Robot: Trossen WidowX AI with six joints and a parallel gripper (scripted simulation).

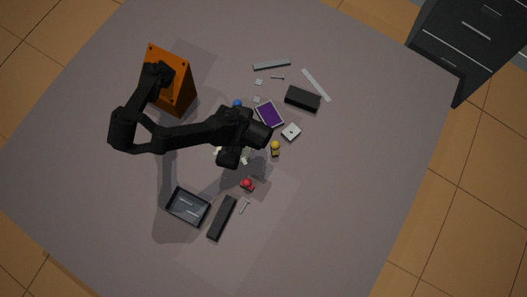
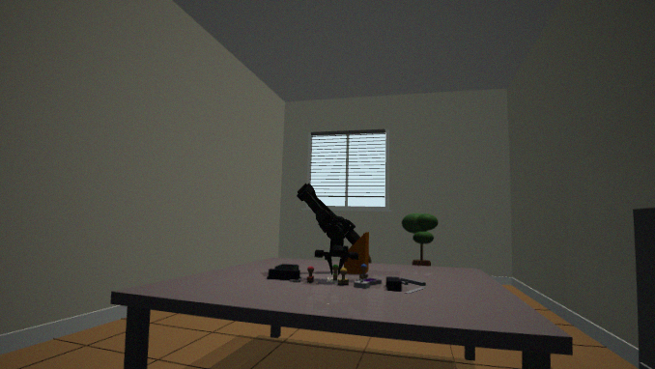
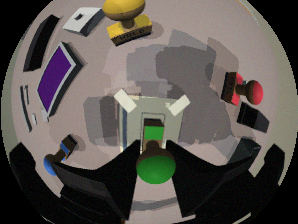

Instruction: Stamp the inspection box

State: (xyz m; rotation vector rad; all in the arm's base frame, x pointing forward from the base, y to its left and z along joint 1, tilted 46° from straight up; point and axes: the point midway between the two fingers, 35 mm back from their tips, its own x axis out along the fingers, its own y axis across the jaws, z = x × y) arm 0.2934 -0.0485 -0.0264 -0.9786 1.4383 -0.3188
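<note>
My gripper (image 3: 153,144) (image 2: 336,272) is shut on the green-knobbed stamp (image 3: 156,167) (image 2: 335,267), which stands upright. Its base is at the outlined box on the pale card (image 3: 173,122) (image 1: 246,151); whether it touches the card I cannot tell. The base hides most of the box's inside, so no print can be made out. White strips (image 3: 125,101) (image 3: 179,105) lie over two card corners. The purple ink pad (image 1: 269,114) (image 3: 56,77) lies open, away from the card. The stamp's lettering is not readable.
A yellow stamp (image 1: 275,145) (image 3: 129,29) marked HOLD, a red stamp (image 1: 246,183) (image 3: 250,92) and a blue stamp (image 1: 237,103) (image 3: 54,163) stand around the card. A silver block (image 1: 291,132), black block (image 1: 302,99), black bar (image 1: 221,218) and dark tray (image 1: 169,199) are nearby.
</note>
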